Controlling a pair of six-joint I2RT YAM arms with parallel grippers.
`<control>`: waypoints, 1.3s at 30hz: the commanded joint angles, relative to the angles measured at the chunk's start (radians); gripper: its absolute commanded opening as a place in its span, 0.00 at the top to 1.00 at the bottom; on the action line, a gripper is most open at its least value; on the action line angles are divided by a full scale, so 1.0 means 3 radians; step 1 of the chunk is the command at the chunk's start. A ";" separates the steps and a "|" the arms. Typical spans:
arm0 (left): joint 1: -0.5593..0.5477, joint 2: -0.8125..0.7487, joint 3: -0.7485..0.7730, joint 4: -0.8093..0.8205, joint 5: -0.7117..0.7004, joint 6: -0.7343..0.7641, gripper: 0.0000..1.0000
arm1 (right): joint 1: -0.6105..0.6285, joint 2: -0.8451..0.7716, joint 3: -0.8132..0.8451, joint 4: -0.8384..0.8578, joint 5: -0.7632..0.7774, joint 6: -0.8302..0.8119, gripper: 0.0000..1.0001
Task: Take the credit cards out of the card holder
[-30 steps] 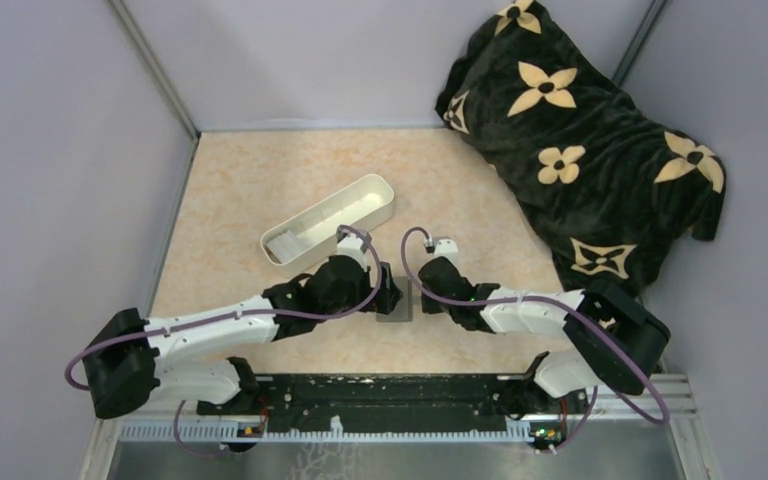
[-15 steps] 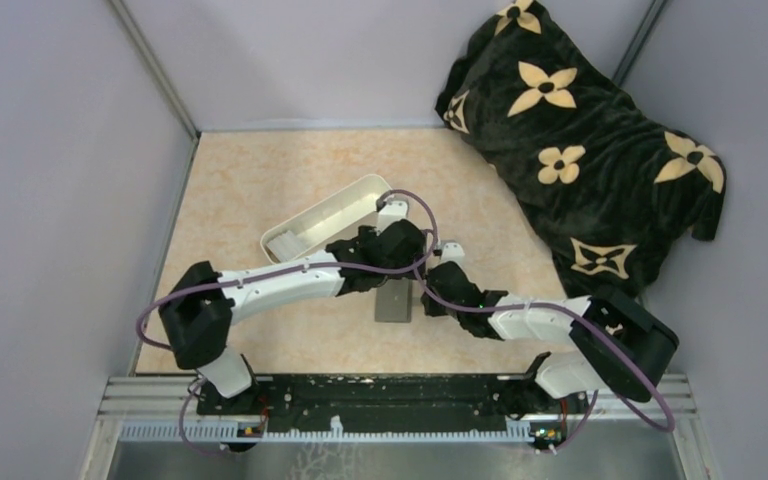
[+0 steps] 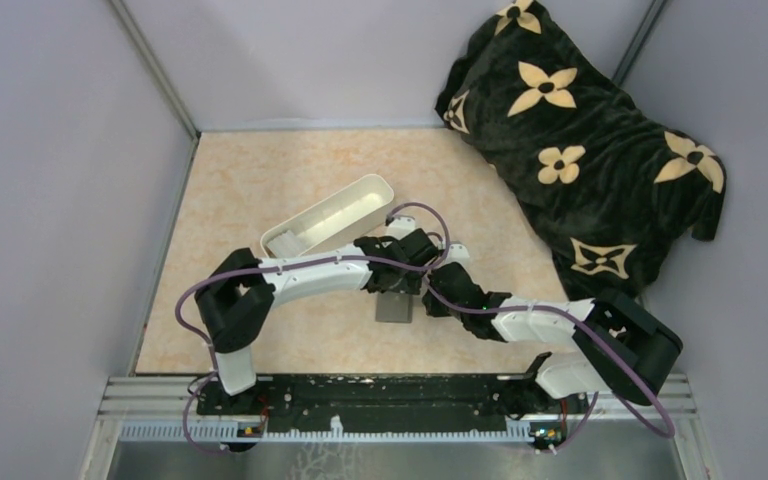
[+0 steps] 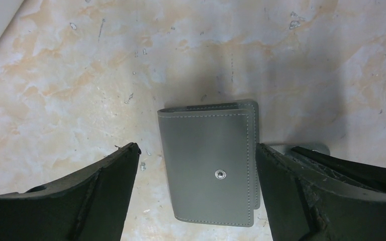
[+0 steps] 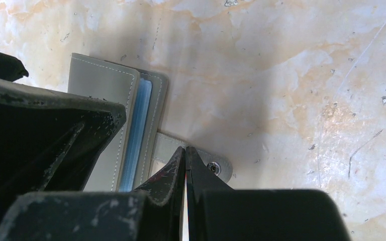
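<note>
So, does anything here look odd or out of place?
The wallet lies shut, but its snap tab is undone and sticks out sideways, right at the tips of the shut right claw. A dark flowered blanket is heaped over the table's far right corner.

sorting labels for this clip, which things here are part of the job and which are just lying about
Job: card holder, folded shut; left end effector, open astride it; right end effector, shut at its snap strap. Blue card edges showing.
Lying about: white tray; black flowered blanket.
</note>
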 commanded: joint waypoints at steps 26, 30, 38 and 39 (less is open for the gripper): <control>0.0037 0.0138 -0.0222 -0.0143 0.0049 -0.0219 0.24 | 0.0039 0.0065 -0.0145 0.0026 -0.0175 -0.0160 0.99; 0.0059 0.0075 -0.0358 -0.0147 0.0041 -0.0269 0.24 | 0.0039 0.0067 -0.0169 0.0050 -0.0190 -0.0137 0.99; 0.0070 -0.0244 -0.0452 -0.0275 -0.0056 -0.0303 0.24 | 0.0040 0.0108 -0.0154 0.0051 -0.0182 -0.0133 0.99; 0.0070 -0.0277 -0.0446 -0.0290 -0.0072 -0.0292 0.24 | 0.0043 0.0124 -0.0151 0.0061 -0.0187 -0.0130 0.99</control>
